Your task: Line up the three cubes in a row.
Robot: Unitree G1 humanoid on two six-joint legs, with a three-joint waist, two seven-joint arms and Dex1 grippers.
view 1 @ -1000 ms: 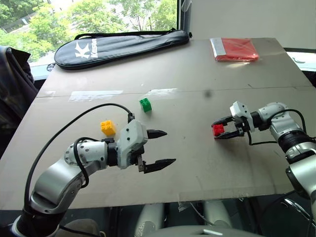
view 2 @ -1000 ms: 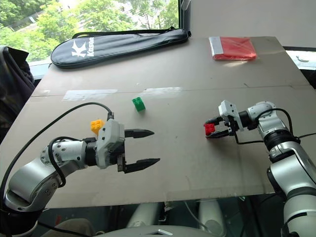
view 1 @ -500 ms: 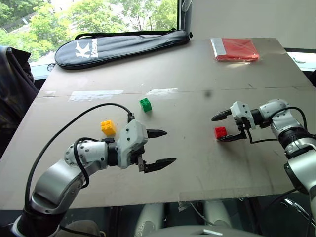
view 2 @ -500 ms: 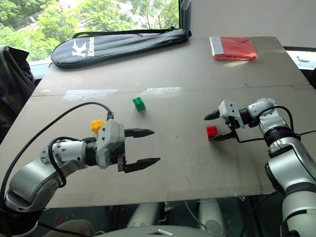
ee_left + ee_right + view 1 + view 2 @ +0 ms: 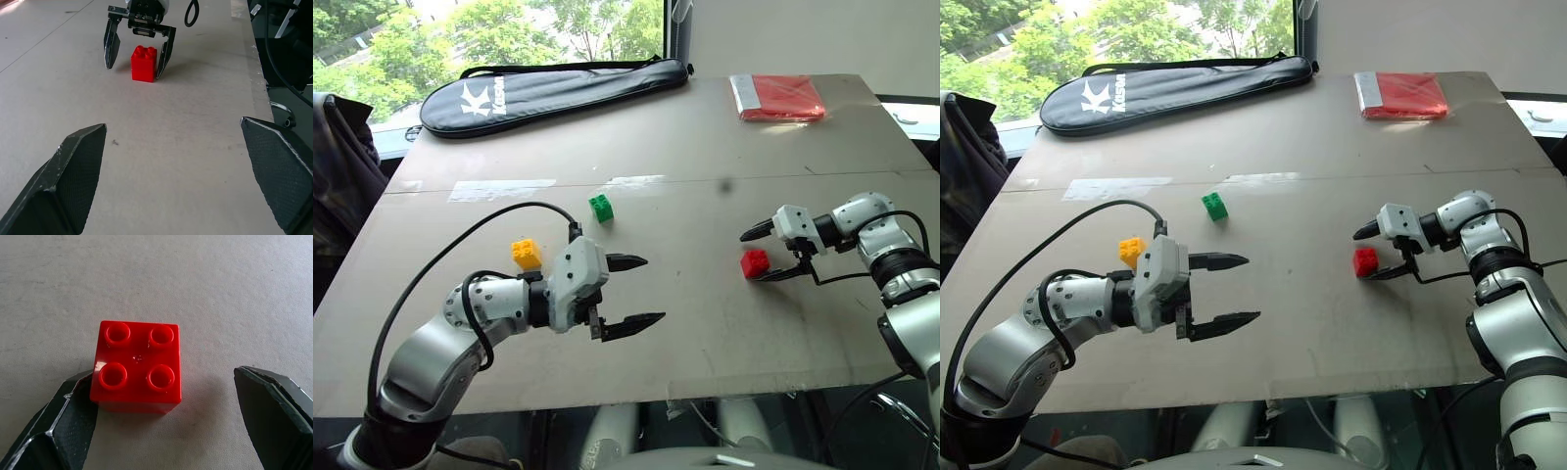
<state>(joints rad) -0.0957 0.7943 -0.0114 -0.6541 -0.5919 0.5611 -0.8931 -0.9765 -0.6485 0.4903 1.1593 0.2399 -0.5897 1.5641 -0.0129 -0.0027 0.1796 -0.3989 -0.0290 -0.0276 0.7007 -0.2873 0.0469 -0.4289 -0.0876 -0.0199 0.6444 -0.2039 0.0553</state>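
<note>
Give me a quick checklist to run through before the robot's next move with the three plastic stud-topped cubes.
1. Right gripper open: ok.
2. Small red plastic studded cube standing upright on the table: ok.
3. Red cube clear of both right fingers: not ok, it sits against one finger.
4. Left gripper open and empty: ok.
5. Small yellow plastic studded cube and small green plastic studded cube unobstructed: ok.
6. Three cubes in a row: not ok.
</note>
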